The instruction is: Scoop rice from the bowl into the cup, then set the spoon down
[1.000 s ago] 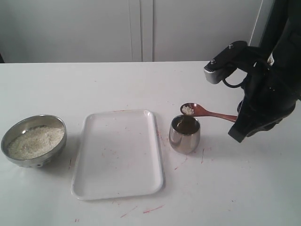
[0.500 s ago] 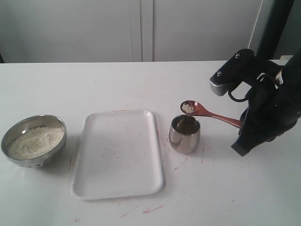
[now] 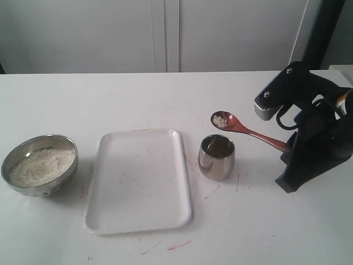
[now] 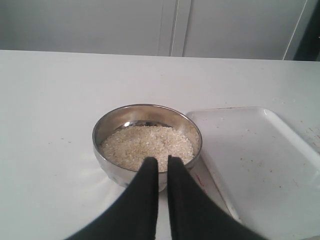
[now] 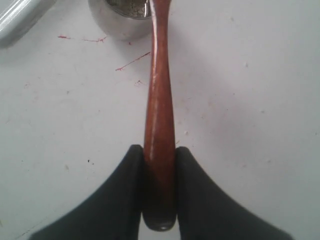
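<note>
exterior view: a white tabletop (image 3: 165,99) with an empty white tray (image 3: 138,182) at lower centre. the metal bowl (image 3: 41,190) sits at the far left, well apart from the cup, with a pale bed of rice (image 3: 41,165) inside. the small steel cup (image 3: 216,157) stands just right of the tray.

the right gripper (image 3: 287,146), at the right edge, is clamped on the end of the wooden spoon (image 3: 242,130). the right wrist view shows its two dark fingers pressed against either side of the handle (image 5: 159,100). the spoon slopes up and to the left, and its oval end hangs above and slightly behind the cup's mouth, carrying a small white clump of rice.

the left gripper (image 4: 161,161) appears only in its own wrist view, poised near the bowl's (image 4: 145,106) rim. its fingers are almost together with a thin slit between them, holding nothing.

progress, as a judgement: a scoop is loaded and brought to the cup, but not yet tipped in. pouring is left, and so is setting the spoon down.

hard to make out: the cup's inside is dark and reflective, so any rice in it cannot be judged. the right wrist view cuts off most of the cup (image 5: 120,15) and the spoon's oval end.
</note>
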`<state>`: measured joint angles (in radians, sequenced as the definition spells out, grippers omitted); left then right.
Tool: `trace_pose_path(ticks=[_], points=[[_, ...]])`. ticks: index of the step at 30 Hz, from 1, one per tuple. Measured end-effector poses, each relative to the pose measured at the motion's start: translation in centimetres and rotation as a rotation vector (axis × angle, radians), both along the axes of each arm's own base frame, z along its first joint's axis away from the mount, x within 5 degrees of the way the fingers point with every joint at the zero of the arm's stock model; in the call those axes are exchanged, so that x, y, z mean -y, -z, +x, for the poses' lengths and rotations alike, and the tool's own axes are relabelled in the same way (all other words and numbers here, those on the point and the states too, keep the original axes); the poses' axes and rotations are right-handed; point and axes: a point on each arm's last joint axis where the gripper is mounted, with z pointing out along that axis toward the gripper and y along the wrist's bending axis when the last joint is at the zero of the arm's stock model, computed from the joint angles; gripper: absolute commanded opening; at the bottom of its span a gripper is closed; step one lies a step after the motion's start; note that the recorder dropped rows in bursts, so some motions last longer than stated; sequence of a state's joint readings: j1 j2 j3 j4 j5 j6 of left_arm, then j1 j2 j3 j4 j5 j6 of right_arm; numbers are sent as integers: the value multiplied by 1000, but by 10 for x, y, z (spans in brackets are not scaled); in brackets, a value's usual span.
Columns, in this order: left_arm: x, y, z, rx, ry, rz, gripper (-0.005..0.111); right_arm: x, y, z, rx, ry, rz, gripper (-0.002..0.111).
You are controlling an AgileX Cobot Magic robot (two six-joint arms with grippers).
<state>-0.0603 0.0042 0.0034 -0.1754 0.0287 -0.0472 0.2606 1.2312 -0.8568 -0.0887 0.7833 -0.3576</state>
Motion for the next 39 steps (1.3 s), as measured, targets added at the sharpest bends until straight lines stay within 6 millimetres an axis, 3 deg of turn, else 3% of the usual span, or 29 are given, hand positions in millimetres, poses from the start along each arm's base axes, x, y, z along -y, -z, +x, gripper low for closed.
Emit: trace_pose_path(ticks=[17, 39], points=[[0, 0, 0, 0, 0, 0, 14, 6, 8, -25, 156, -62, 3, 0], [0, 0, 0, 0, 0, 0, 14, 6, 14, -17, 225, -101, -35, 0]])
